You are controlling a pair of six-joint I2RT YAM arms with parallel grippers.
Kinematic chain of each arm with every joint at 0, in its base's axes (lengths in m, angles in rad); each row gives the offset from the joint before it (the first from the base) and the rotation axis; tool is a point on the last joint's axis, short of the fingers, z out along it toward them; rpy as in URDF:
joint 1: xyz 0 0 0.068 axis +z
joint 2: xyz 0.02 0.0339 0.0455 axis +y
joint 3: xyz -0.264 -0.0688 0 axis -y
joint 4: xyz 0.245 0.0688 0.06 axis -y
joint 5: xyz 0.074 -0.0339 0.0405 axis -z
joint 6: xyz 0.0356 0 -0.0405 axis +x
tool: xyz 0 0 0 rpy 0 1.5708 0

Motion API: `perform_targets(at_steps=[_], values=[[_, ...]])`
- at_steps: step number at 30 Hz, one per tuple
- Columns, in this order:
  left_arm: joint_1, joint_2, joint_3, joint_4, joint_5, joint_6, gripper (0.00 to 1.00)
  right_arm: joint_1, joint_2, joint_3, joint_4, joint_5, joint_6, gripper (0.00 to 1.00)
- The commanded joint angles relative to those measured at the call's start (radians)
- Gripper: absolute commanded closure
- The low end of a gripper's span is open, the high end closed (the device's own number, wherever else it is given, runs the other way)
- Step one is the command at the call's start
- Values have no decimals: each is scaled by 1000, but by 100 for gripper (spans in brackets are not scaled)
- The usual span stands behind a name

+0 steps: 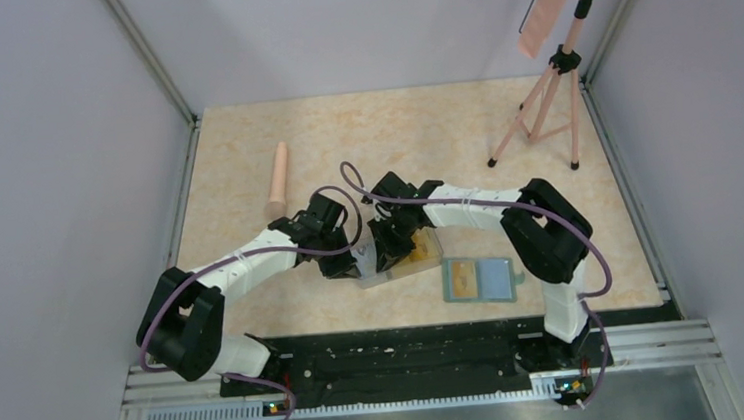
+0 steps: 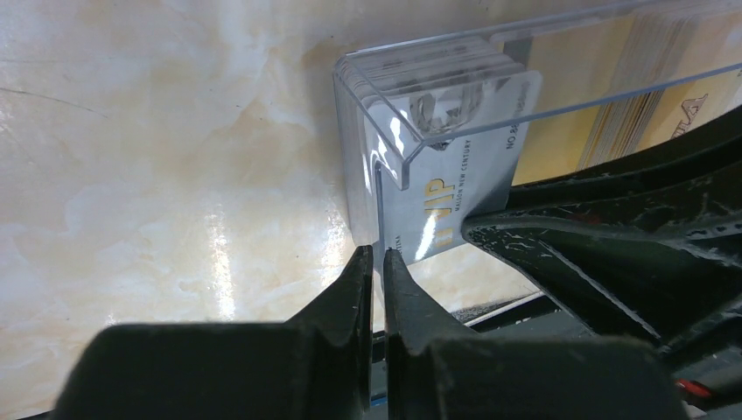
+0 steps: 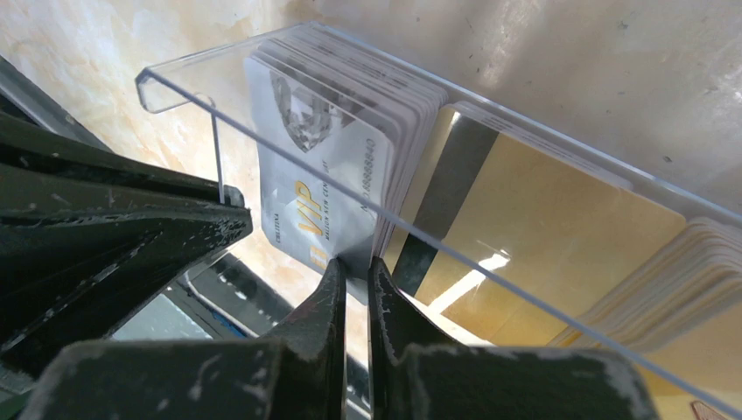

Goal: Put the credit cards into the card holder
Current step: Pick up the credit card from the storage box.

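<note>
Black-jointed white arms [image 1: 252,265] with purple cables [image 1: 345,177]

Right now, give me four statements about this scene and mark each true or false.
1. The right gripper pinches the lower edge of a silver VIP card that stands in the clear box. True.
2. The card holder lies folded shut on the table. False: it lies open, with one yellow card in a pocket.
3. The left gripper hangs wide open over the card holder. False: it is shut on a wall of the clear box.
4. A stack of yellow cards sits in the clear box beside the silver ones. True.
</note>
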Motion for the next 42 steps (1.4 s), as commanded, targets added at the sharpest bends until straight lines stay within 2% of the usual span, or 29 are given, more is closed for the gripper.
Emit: perform_targets(at_steps=[1, 9, 21, 26, 31, 42], values=[[-18, 26, 3, -4, 4, 14, 100, 16, -3, 2, -23, 101, -29, 100], [-20, 33, 1, -12, -2, 22, 100, 16, -68, 40, -99, 147, -52, 100], [-20, 22, 9, -32, -20, 28, 100, 16, -107, 99, -156, 128, -55, 100], [-20, 24, 13, -35, -19, 31, 100, 17, -82, 57, -111, 92, -56, 87], [-20, 21, 14, -39, -21, 34, 100, 16, -57, 37, -94, 81, -70, 89], [-20, 31, 20, -41, -20, 39, 100, 17, -43, 38, -97, 29, -95, 82]])
